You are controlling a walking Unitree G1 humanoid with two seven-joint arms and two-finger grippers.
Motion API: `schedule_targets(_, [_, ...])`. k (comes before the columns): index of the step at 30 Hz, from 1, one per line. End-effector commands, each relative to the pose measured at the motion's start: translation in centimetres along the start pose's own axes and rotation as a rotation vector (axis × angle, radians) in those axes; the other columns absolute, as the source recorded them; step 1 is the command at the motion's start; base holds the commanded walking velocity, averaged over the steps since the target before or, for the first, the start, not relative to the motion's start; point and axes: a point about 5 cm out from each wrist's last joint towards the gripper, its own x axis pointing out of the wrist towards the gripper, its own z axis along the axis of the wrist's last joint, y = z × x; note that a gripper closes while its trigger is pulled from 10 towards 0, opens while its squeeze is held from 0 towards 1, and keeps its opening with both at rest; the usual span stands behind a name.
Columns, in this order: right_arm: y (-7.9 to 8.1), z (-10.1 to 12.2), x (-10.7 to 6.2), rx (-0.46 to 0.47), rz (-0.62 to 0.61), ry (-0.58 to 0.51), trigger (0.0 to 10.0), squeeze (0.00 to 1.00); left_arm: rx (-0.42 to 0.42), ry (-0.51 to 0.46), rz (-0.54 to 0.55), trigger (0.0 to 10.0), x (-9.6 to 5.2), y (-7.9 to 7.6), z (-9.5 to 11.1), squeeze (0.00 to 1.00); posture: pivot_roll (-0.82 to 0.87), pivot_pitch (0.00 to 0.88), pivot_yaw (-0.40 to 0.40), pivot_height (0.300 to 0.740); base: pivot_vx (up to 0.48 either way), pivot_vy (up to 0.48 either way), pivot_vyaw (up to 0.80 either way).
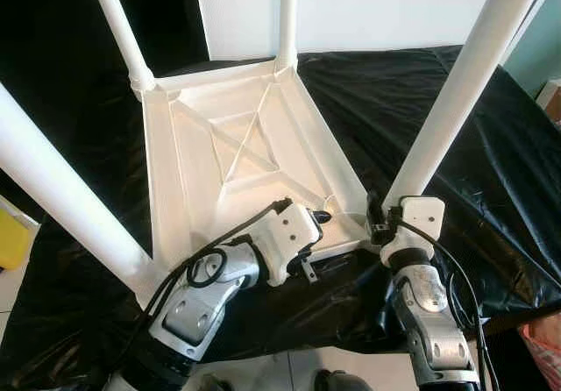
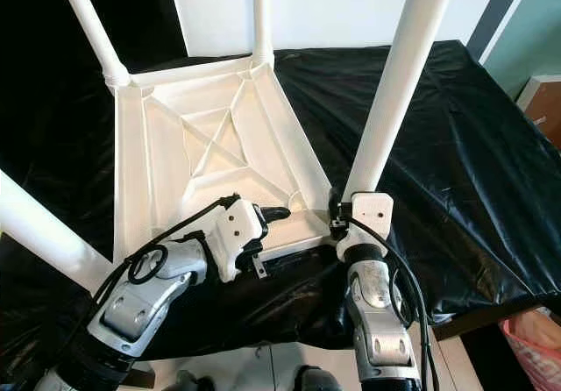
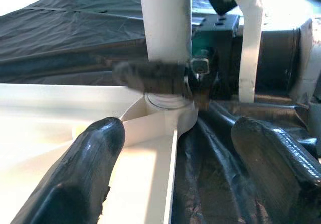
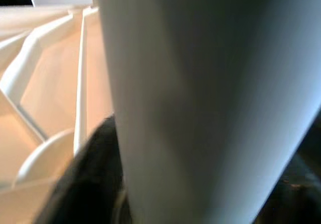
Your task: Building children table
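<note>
While the white children's table (image 1: 237, 145) lies upside down on the black sheet (image 1: 421, 102), its ribbed underside facing up at me, I can see all four white legs standing up from its corners — two at the far edge, two at the near edge.

My right gripper (image 2: 333, 214) is at the base of the near right leg (image 1: 456, 93), right where it meets the tabletop corner. In the right wrist view that leg is pressed close against the lens with a dark finger (image 4: 93, 174) lying against it; the left wrist view shows a black finger across the leg's foot. So the pincer looks closed around the leg, low down by the socket.

My left gripper (image 3: 195, 148) sits at the same near edge, just beside that corner. Its two fingers (image 3: 80, 174) are spread wide apart — one over the pale inside of the tabletop, the other over the black sheet — straddling the table's rim, with nothing held between them.

The near left leg (image 1: 61, 207) rises past my left arm. A yellow object (image 1: 10, 238) shows at the far left edge, and a white wall panel (image 1: 351, 10) stands behind the table.
</note>
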Motion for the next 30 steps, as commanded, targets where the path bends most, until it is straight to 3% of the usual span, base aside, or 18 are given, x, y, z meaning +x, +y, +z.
schedule_targets(1, [0.2,-0.4,-0.3,0.008,0.029,0.017,10.0,1.00,0.005,0.014,0.024,10.0,-0.2,0.2,-0.2,0.00,-0.12,0.131,0.018,0.740,0.000,0.000,0.00])
schedule_targets(7, [-0.1,0.2,-0.4,-0.003,0.092,-0.016,10.0,1.00,0.002,0.019,0.034,10.0,-0.4,0.1,-0.3,0.00,-0.12,0.133,0.014,0.740,0.000,0.000,0.00])
schedule_targets(13, [-1.4,0.7,-0.5,-0.005,0.163,-0.041,10.0,1.00,-0.001,0.018,0.034,10.0,-0.4,0.0,-0.3,0.00,-0.12,0.131,0.015,0.740,0.000,0.000,0.00])
schedule_targets(14, [-1.9,0.8,-0.5,-0.018,0.197,-0.048,10.0,0.00,0.000,0.019,0.034,10.0,-0.4,0.1,-0.3,0.00,-0.12,0.130,0.016,0.740,0.000,0.000,0.00])
schedule_targets(16, [-2.3,0.8,-0.4,-0.013,0.227,-0.046,10.0,0.00,0.000,0.020,0.032,10.0,-0.4,0.1,-0.4,0.00,-0.12,0.130,0.019,0.740,0.000,0.000,0.00])
schedule_targets(18, [-2.6,0.9,0.0,-0.024,0.376,-0.046,10.0,0.00,0.009,0.019,0.028,10.0,-0.3,0.0,-0.4,0.00,-0.12,0.130,0.024,0.740,0.000,0.000,0.00])
schedule_targets(21, [-2.7,1.0,0.5,-0.034,0.484,-0.038,10.0,0.00,0.016,0.020,0.024,10.0,-0.3,0.0,-0.4,0.00,-0.12,0.130,0.027,0.740,0.000,0.000,0.00])
schedule_targets(30, [-2.8,0.7,1.3,-0.076,0.603,-0.011,10.0,0.00,0.023,0.024,0.033,10.0,-0.6,0.2,-0.3,0.00,-0.13,0.131,0.013,0.740,0.000,0.000,0.00])
